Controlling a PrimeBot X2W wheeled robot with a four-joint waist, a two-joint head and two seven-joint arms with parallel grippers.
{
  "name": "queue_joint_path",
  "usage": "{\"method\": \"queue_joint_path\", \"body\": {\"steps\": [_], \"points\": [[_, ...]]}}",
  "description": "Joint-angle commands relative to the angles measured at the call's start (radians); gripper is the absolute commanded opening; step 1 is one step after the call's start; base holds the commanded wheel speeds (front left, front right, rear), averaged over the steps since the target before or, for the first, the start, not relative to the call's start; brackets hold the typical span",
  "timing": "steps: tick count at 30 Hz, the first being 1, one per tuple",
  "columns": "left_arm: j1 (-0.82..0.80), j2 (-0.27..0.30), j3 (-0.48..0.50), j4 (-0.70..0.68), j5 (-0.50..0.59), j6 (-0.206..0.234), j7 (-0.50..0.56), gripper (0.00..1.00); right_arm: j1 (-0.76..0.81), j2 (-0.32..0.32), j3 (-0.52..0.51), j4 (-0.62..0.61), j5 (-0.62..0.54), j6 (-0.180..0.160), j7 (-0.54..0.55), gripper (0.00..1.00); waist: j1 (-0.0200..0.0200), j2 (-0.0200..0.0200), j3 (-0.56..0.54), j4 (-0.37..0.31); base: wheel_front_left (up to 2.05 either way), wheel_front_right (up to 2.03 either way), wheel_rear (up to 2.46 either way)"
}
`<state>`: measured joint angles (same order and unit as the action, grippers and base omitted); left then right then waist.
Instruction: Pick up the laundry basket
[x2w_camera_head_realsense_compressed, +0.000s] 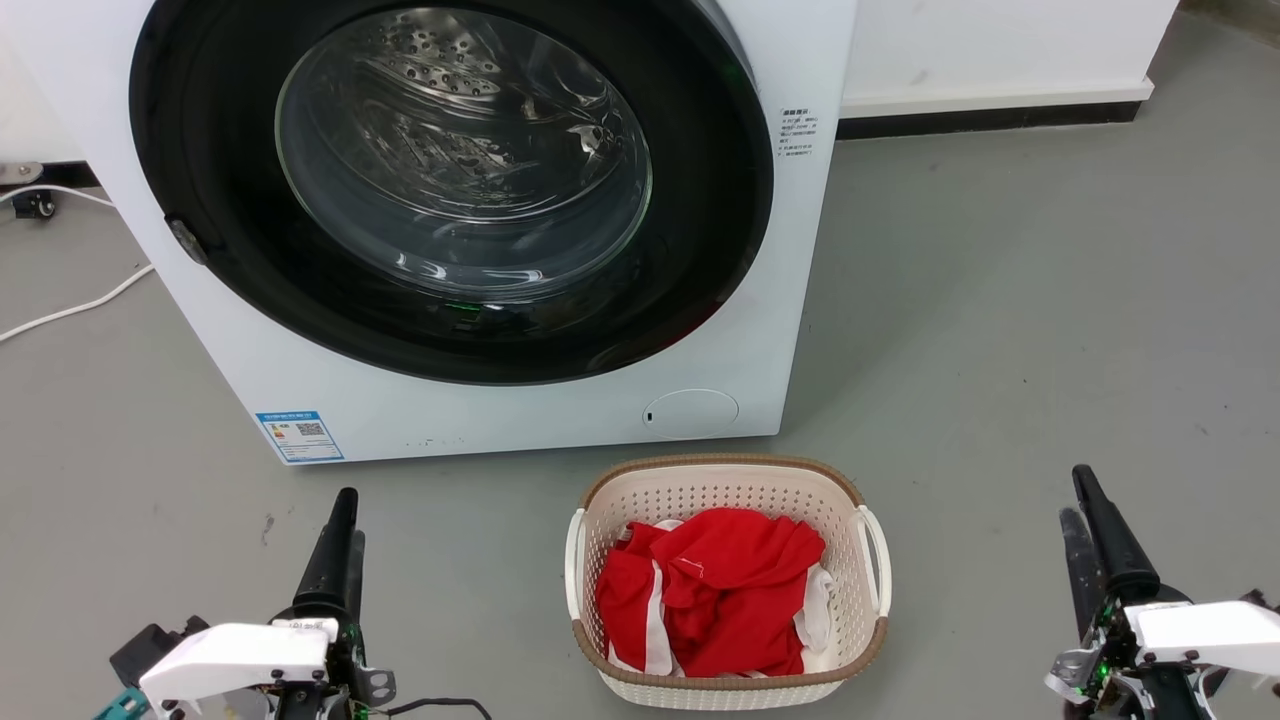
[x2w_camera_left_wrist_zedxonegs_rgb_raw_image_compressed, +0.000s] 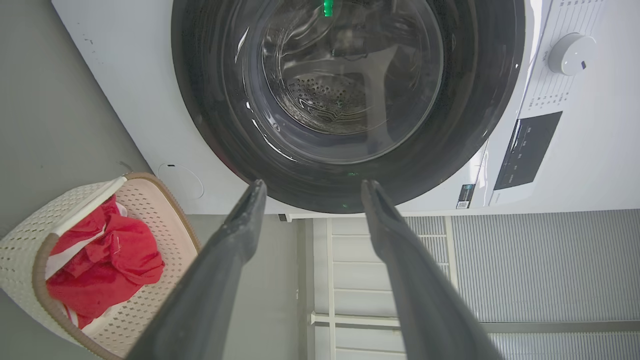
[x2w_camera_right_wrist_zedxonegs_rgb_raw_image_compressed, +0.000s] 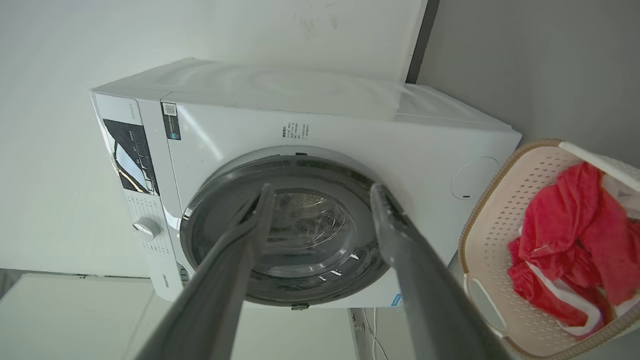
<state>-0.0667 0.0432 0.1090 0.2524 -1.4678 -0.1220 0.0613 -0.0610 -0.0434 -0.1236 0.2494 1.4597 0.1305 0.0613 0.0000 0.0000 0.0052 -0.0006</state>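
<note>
The laundry basket (x2w_camera_head_realsense_compressed: 722, 492) stands on the grey floor just in front of the washer, cream and perforated with a brown rim and white side handles. Red and white clothes (x2w_camera_head_realsense_compressed: 720, 590) lie inside it. My left gripper (x2w_camera_head_realsense_compressed: 345, 520) hovers to the basket's left, open and holding nothing, well apart from it. My right gripper (x2w_camera_head_realsense_compressed: 1077, 495) is off to the basket's right, also open and apart from it. In the left wrist view the open left gripper (x2w_camera_left_wrist_zedxonegs_rgb_raw_image_compressed: 314, 184) points at the washer door, with the basket (x2w_camera_left_wrist_zedxonegs_rgb_raw_image_compressed: 20, 250) off to one side. The right wrist view has the right gripper (x2w_camera_right_wrist_zedxonegs_rgb_raw_image_compressed: 322, 187) open and the basket (x2w_camera_right_wrist_zedxonegs_rgb_raw_image_compressed: 500, 210) at the edge.
A white front-loading washer (x2w_camera_head_realsense_compressed: 450, 420) with its round glass door shut rises right behind the basket. A white cable (x2w_camera_head_realsense_compressed: 70, 310) runs across the floor at the left. A white wall with a dark baseboard (x2w_camera_head_realsense_compressed: 990, 118) lies at the back right, with bare grey floor before it.
</note>
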Motion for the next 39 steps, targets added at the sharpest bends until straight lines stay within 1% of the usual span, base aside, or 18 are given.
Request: {"method": "queue_joint_path", "body": {"steps": [1,12,20,27,39], "points": [[-0.023,0.004,0.001,-0.029,0.043,0.002,-0.011,1.00,-0.013,-0.003,-0.002,-0.032,-0.049,0.000,-0.011,1.00,0.0000,0.0000,0.000,0.000,0.00,0.00,0.00],[-0.015,0.004,-0.033,-0.081,0.286,0.031,-0.060,1.00,0.009,-0.004,0.028,-0.102,-0.322,0.000,-0.059,1.00,0.0000,0.0000,0.003,0.001,0.00,0.00,0.00],[-0.008,0.005,-0.059,-0.096,0.451,0.050,-0.091,1.00,0.029,-0.004,0.039,-0.126,-0.520,0.000,-0.091,1.00,0.0000,0.0000,0.005,0.001,0.00,0.00,0.00],[-0.004,0.005,-0.077,-0.107,0.568,0.061,-0.117,1.00,0.040,-0.005,0.045,-0.143,-0.645,0.000,-0.117,1.00,0.0000,0.0000,0.006,0.001,0.00,0.00,0.00],[0.003,0.006,-0.095,-0.128,0.721,0.073,-0.154,1.00,0.055,-0.006,0.053,-0.176,-0.802,0.000,-0.154,1.00,0.0000,0.0000,0.007,0.002,0.00,0.00,0.00]]}}
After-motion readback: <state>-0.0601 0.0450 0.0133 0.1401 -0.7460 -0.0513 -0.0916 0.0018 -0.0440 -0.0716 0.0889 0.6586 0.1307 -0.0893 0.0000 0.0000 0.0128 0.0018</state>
